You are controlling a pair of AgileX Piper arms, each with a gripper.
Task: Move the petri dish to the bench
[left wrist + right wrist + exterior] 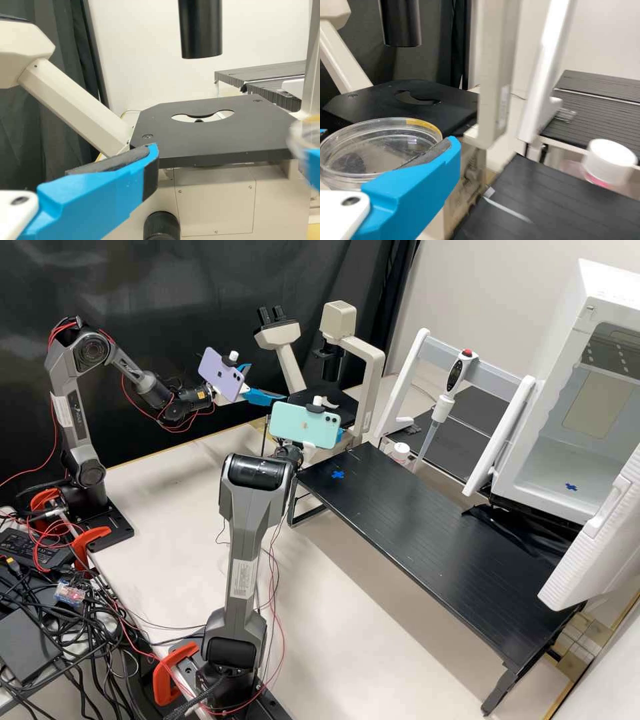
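Petri dish (367,147), clear plastic, is w/ the R gripper (385,142) now: blue fingers (417,185) pinching it by the side wall, up off any surface and near the inverted microscope (374,390), this side of its stage (365,105). Looks close to level! Likely v. light, stiff, slick-walled, a bit brittle; too hard a squeeze could crack it, too little and it slips. Best hold's low on opposite sides, clear of the yellow-marked rim, as any lid might lift off. Further out, L gripper (268,381), fingers spread wide, nothing b/w them, also by the microscope. Next to the microscope, prob. the target, is the black slatted bench (413,527) w/ blue tape cross (338,475). Next up, I'd say: carry it over flat, lower gently, ease off evenly. White-capped bottle (607,162) sits beyond, near the microscope.
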